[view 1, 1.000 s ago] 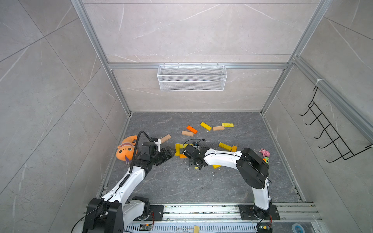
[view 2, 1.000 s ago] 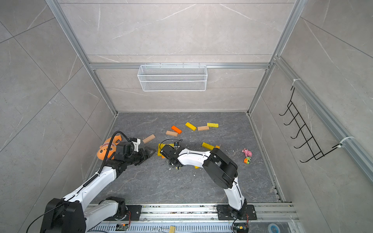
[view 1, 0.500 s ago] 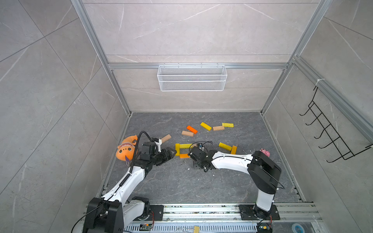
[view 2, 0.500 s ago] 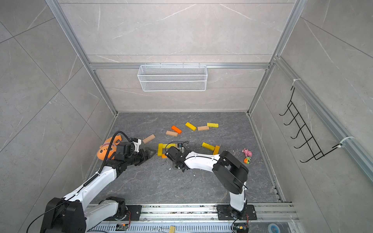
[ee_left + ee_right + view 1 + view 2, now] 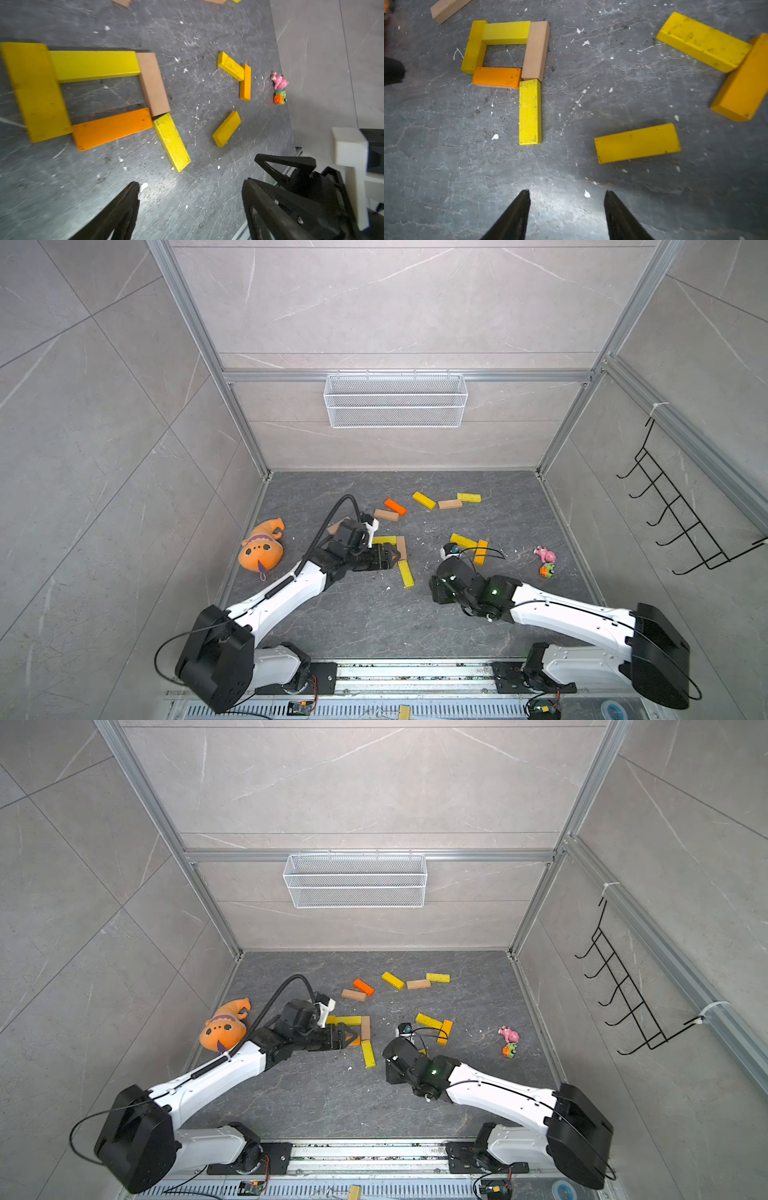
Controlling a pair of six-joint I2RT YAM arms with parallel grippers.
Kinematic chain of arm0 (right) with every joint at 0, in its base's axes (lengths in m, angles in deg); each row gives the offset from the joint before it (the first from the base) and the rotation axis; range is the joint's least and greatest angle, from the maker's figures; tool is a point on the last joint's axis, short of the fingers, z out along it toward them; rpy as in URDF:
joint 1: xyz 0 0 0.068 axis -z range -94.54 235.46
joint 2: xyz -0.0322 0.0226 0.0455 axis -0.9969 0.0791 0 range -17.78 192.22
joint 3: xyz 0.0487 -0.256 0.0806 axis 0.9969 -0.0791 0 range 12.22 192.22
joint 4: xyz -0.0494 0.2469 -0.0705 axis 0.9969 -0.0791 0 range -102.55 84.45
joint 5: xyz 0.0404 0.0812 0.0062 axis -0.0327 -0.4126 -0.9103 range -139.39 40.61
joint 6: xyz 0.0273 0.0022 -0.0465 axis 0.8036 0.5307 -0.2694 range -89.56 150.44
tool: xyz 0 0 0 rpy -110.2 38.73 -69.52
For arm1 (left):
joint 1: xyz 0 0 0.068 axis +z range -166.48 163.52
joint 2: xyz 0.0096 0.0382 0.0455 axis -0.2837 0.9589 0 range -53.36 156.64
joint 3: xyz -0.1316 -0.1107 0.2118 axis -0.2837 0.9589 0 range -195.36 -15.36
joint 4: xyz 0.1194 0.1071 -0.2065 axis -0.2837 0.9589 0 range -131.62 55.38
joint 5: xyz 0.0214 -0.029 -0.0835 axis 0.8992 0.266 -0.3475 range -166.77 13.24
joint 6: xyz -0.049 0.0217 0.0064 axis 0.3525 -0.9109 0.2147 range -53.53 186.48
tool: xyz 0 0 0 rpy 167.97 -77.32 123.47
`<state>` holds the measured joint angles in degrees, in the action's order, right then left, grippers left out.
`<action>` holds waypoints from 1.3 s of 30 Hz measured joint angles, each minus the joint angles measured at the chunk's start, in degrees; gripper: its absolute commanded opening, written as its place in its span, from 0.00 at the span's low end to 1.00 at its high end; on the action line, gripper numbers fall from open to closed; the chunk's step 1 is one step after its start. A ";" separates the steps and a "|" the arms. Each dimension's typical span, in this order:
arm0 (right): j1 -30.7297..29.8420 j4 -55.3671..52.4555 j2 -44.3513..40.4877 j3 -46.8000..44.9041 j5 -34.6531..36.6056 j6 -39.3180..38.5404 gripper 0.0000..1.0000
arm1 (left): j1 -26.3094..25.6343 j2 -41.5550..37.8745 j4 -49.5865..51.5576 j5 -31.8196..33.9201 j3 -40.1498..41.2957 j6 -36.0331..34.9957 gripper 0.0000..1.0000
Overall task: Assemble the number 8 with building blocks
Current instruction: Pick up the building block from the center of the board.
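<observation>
Four building blocks form a square (image 5: 506, 52) on the dark floor: two yellow, one tan (image 5: 401, 546) and one orange (image 5: 112, 128). A yellow bar (image 5: 530, 112) (image 5: 406, 573) runs on from the tan block's near end. My left gripper (image 5: 392, 558) (image 5: 191, 182) hovers open and empty over the square's near side. My right gripper (image 5: 568, 191) is open and empty, low over bare floor a little nearer than the yellow bar. A loose yellow block (image 5: 637, 143) lies just to its right. A yellow (image 5: 462, 540) and an orange block (image 5: 481, 552) touch farther right.
Several more blocks (image 5: 424, 500) are scattered toward the back wall, and a tan one (image 5: 336, 526) shows beside the left wrist. An orange plush toy (image 5: 262, 547) lies at the left wall. Two small toys (image 5: 546, 560) sit at the right. A wire basket (image 5: 395, 400) hangs on the back wall.
My right gripper has opened and drawn back toward the near right, away from the square; the yellow bar now lies uncovered. My left gripper has shifted right over the square.
</observation>
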<state>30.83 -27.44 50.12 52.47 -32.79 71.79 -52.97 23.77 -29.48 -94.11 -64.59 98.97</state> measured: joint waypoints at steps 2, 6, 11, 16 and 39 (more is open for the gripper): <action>0.00 -1.84 -4.35 -1.79 0.44 0.04 0.60 | -3.61 4.72 1.27 1.33 -4.20 -1.51 0.79; 0.00 -5.84 -12.37 -4.33 0.15 0.85 0.62 | -9.18 14.19 2.58 1.73 -12.52 -6.56 0.75; 0.00 -9.97 -20.17 -7.23 -1.66 1.77 0.65 | -12.02 25.14 6.25 -0.85 -22.16 -15.21 0.74; 0.00 -13.31 -24.44 -7.76 -2.99 1.99 0.66 | -13.42 33.24 10.56 -1.20 -30.14 -23.45 0.73; 0.00 -20.90 -30.29 -5.25 -11.65 -2.43 0.68 | -20.57 48.94 18.38 9.66 -46.99 -35.67 0.57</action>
<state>30.83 -48.33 19.83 47.22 -44.43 69.36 -73.54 72.70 -11.09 -84.45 -111.58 63.29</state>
